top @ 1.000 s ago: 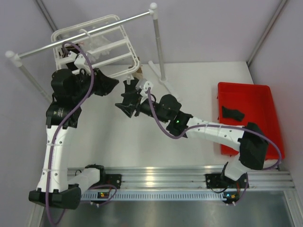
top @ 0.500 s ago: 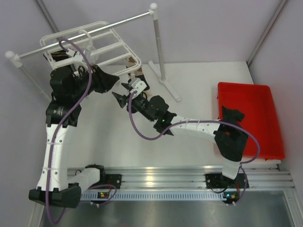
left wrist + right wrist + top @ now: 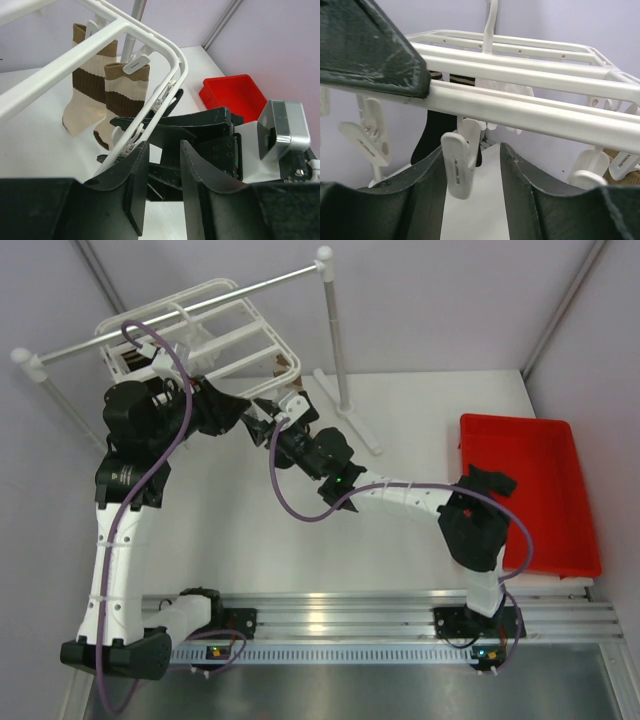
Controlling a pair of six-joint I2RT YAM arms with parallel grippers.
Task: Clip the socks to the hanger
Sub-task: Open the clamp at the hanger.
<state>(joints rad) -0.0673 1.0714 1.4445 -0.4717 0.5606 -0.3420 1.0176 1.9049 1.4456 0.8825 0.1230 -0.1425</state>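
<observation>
Cream-brown socks (image 3: pixel 122 100) hung clipped to the hanger (image 3: pixel 65 62). Black sock (image 3: pixel 492 478) lay in the red tray (image 3: pixel 560 440), not yet clipped. Right hand (image 3: pixel 470 152) stood released, straddling an empty clip (image 3: pixel 460 167). Left hand (image 3: pixel 162 150) sat against the hanger rim; its grip could not be told.

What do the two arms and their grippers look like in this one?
The left arm and right arm match: white links joined by bulky black housings, a purple cable looping along each. A small green light glows on the right one. The jaws are matte black, curved, with pale scuffs. A silver-grey box sits at the right wrist.
</observation>
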